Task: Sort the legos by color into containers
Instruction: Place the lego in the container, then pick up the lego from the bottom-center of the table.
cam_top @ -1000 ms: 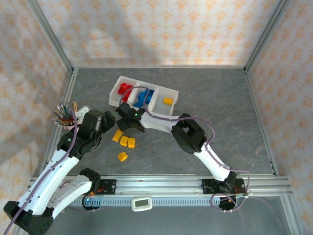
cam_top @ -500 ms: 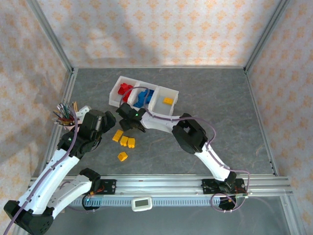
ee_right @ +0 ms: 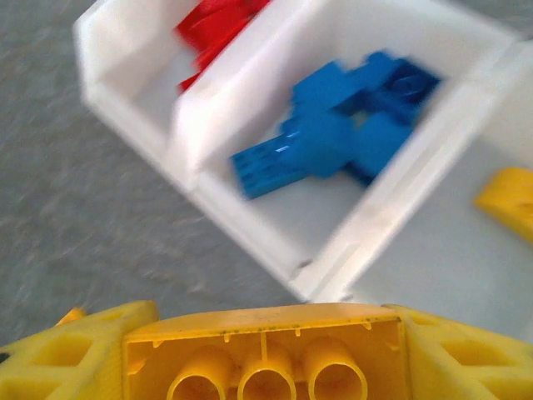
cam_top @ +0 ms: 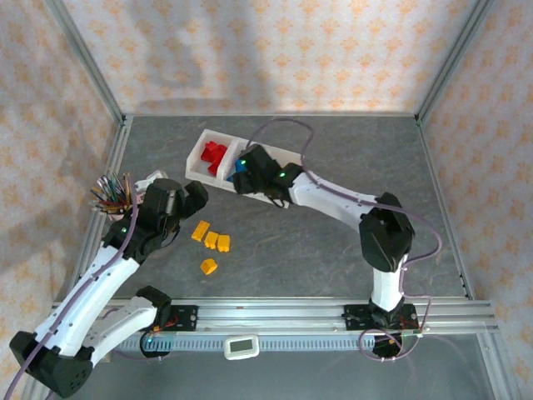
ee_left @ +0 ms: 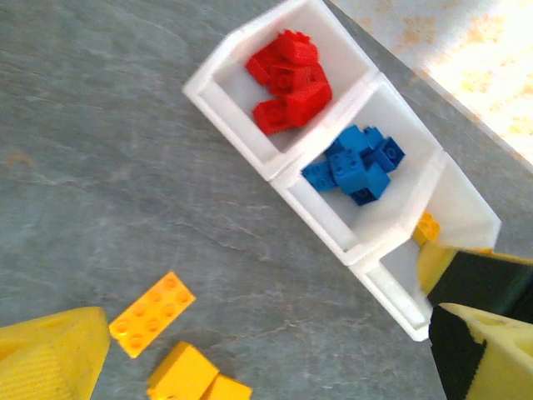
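The containers [cam_top: 196,169] are three joined white bins. In the left wrist view the containers [ee_left: 237,125] hold red legos [ee_left: 290,79], blue legos [ee_left: 358,162] and one yellow lego [ee_left: 426,227], one colour per bin. My right gripper [cam_top: 244,177] hovers at the tray's near edge, shut on a yellow lego [ee_right: 262,350] whose hollow underside faces the camera. Below it lie the blue legos [ee_right: 341,133] and a yellow lego [ee_right: 508,200]. My left gripper [cam_top: 188,210] is open over loose yellow legos [cam_top: 211,240], with nothing between its fingers.
A pink cup of pencils [cam_top: 108,196] stands at the left, close to the left arm. One more yellow lego [cam_top: 208,267] lies nearer the front rail. A flat yellow plate [ee_left: 151,312] lies beside the left fingertip [ee_left: 50,350]. Metal frame posts border the table.
My right gripper closed on a yellow lego near the loose pile, then lifted and swung back right to the tray's edge. The left arm edged slightly forward.
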Action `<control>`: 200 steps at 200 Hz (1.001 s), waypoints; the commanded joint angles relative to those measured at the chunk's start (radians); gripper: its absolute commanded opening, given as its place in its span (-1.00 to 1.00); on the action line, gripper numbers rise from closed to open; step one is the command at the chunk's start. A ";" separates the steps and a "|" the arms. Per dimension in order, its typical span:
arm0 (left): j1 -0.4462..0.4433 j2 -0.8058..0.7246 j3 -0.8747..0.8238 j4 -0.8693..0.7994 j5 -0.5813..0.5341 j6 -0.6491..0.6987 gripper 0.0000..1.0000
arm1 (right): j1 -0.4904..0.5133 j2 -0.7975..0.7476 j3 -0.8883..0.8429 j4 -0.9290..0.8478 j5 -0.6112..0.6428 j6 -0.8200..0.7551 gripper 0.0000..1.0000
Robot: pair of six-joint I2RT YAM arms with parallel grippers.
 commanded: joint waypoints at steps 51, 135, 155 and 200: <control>0.012 0.172 0.043 0.252 0.149 0.052 0.99 | -0.180 0.071 0.023 -0.003 0.119 -0.031 0.35; 0.015 0.226 0.078 0.264 0.135 0.076 0.99 | -0.209 0.148 0.140 -0.045 0.134 -0.075 0.70; 0.015 0.208 0.080 0.249 0.129 0.073 0.99 | -0.192 0.109 0.127 -0.041 0.110 -0.069 0.71; 0.016 0.125 0.067 0.160 0.090 0.061 0.99 | -0.095 -0.006 0.030 -0.031 0.090 -0.019 0.74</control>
